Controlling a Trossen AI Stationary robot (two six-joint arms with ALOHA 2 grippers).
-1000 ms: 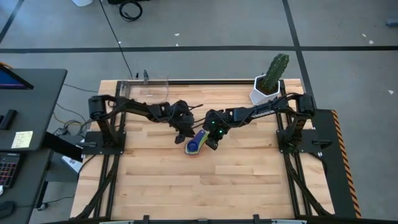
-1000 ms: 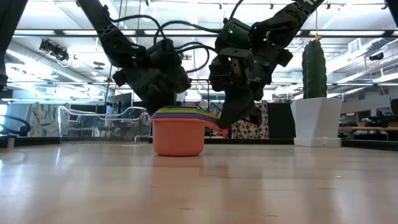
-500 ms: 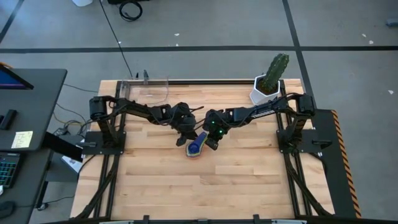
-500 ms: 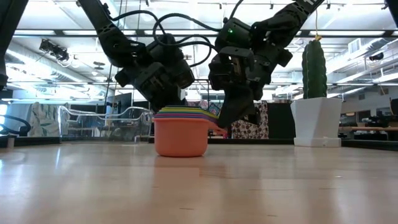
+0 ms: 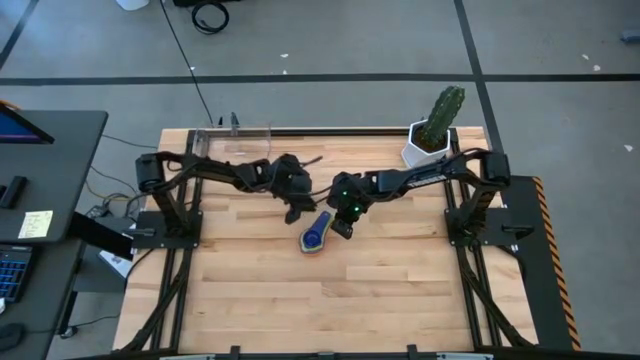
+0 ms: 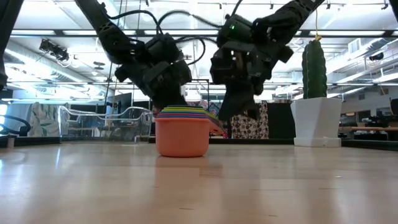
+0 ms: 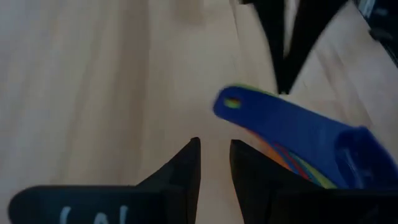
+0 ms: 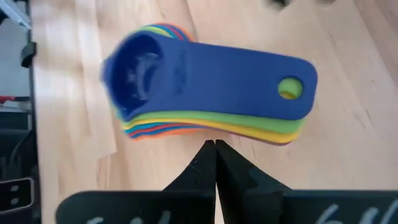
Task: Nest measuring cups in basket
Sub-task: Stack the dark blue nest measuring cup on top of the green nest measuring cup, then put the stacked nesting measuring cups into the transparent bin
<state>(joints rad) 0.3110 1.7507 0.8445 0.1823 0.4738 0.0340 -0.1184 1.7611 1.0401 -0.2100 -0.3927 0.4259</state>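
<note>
The measuring cups (image 5: 314, 235) are seen stacked one inside another near the middle of the wooden table (image 5: 250, 290), the dark blue cup uppermost and the orange-red cup at the bottom, as shown in the low view (image 6: 181, 132). The flat handles are fanned together and are pointed toward the far right, where the blue handle with its small hole is seen from the right wrist (image 8: 249, 78).

The left gripper (image 5: 294, 212) is held just above the table on the far left side of the stack; its fingers (image 7: 186, 171) are set slightly apart with only a narrow gap between them, and nothing is gripped. From the left wrist the blue handle (image 7: 280, 124) is seen just beyond the fingertips, not touched.

The right gripper (image 5: 342, 226) is placed just to the right of the stack, by the handle ends; its fingers (image 8: 202, 168) are pressed together and nothing is held between them. In the low view it (image 6: 239, 114) hangs above and beside the handles.

The basket (image 5: 238, 140) stands empty at the far left edge of the table, well apart from the stack. A white pot with a green cactus (image 5: 438, 125) is placed at the far right corner
</note>
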